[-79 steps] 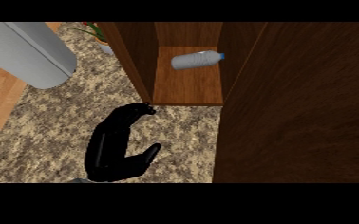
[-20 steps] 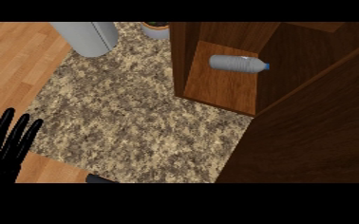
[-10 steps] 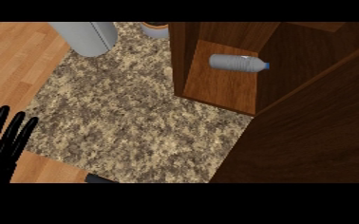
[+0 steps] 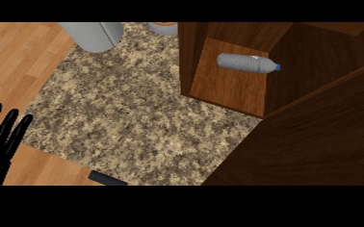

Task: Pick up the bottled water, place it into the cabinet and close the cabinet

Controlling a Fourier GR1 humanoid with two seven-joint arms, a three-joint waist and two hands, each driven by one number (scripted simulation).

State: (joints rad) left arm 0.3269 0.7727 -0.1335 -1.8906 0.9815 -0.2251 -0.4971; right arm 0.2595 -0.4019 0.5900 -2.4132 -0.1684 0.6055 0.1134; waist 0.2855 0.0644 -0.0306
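The bottled water [image 4: 245, 62] lies on its side on the shelf inside the open cabinet [image 4: 227, 84], while the left hand [image 4: 10, 134] rests with fingers straight at the worktop's [image 4: 135, 115] left edge.

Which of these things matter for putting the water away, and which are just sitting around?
For the job:
bottled water, lying on the cabinet shelf
cabinet
cabinet door, open
left hand, open at the left edge

Just there:
grey cylinder
small round container

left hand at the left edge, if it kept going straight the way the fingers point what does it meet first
The left hand points its straight fingers up the view along the left edge. That line runs over wooden floor, not the counter, and meets the grey cylinder first, though depth is unclear.
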